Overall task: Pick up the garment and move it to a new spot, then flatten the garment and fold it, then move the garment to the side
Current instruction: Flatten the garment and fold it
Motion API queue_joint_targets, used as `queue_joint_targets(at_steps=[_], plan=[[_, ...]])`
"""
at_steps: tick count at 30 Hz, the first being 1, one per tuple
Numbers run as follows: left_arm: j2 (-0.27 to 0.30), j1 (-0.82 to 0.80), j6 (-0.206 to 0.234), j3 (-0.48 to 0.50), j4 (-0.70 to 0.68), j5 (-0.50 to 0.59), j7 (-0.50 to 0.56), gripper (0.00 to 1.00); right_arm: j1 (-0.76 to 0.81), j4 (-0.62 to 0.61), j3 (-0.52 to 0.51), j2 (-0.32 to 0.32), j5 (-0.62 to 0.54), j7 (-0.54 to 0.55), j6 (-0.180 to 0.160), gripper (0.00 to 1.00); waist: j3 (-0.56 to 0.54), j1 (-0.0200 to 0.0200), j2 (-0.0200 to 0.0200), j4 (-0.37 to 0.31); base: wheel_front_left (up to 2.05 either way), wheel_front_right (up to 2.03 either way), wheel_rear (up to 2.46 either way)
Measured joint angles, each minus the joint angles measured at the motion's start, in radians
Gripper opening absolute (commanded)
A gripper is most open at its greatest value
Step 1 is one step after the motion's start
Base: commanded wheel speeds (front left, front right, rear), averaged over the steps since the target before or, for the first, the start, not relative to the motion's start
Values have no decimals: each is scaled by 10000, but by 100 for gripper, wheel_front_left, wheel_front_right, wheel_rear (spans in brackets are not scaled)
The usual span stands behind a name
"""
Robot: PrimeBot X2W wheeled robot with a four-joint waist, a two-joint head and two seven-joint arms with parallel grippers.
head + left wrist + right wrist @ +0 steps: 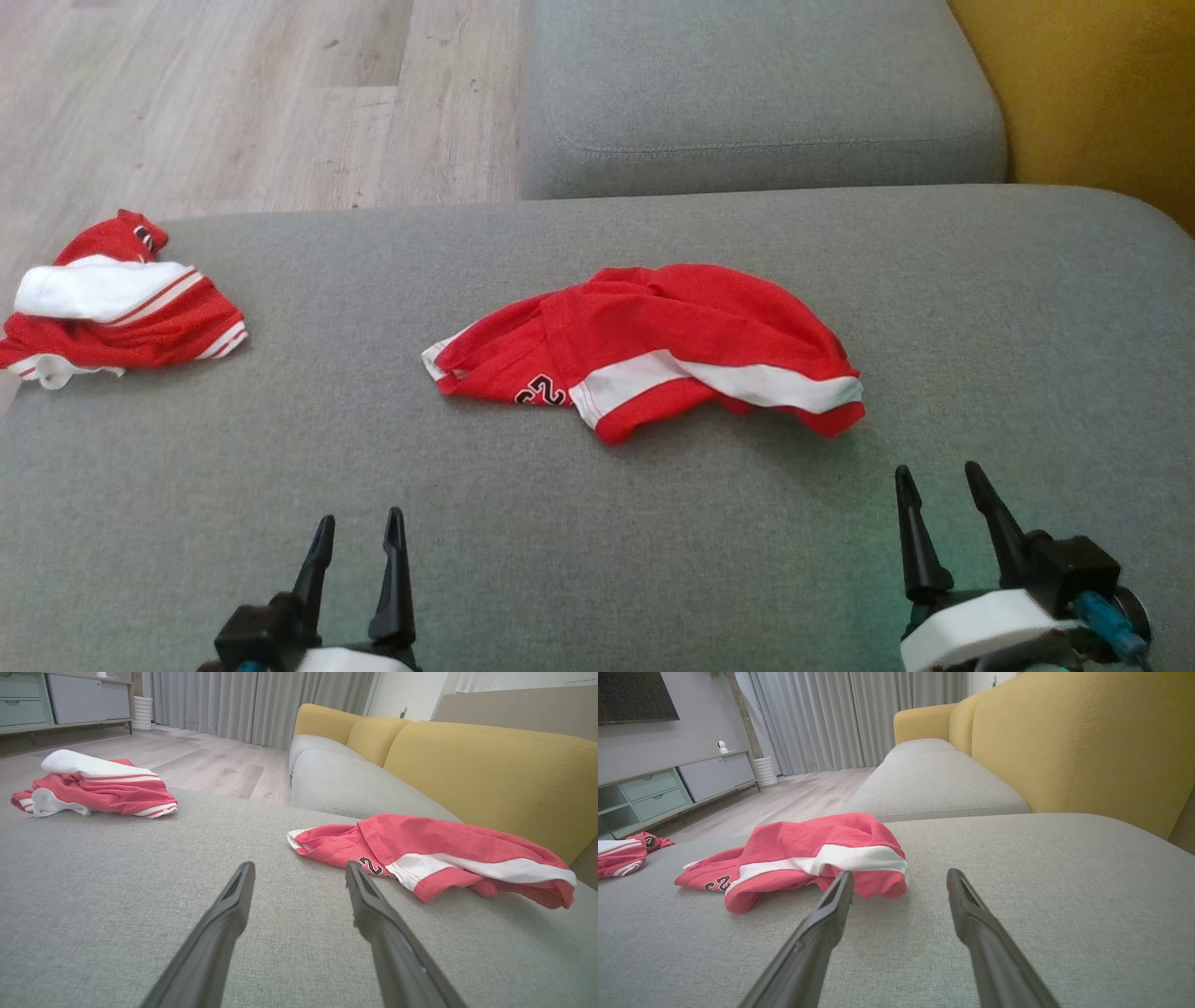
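Garment (653, 327) bunched, no. print (542, 392) half under fold

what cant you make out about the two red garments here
Middle red garment: its own folds hide its shape and most of the black number, in all views.
Second red and white garment: cut by the left edge in the right wrist view; bunched up, so its type is unclear.
Small white object on the cabinet: too small to identify, right wrist view.

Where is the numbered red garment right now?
The numbered garment lies mid-seat on the grey sofa in the head view, ahead and left of the right end effector; another red garment sits far left.
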Motion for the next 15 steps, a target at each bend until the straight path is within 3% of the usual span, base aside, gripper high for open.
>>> queue_joint_targets(at_steps=[8, 15], plan=[[-44, -13, -17, 0, 2, 36, 0, 100, -75, -12, 19, 0, -4, 0, 0, 100, 182, 0, 0, -114, 0, 0, 0], [-366, -1019, -485, -717, 215, 226, 422, 100, -265, -63, 111, 0, -25, 0, 0, 100, 649, 1, 0, -357, 0, 0, 0]])
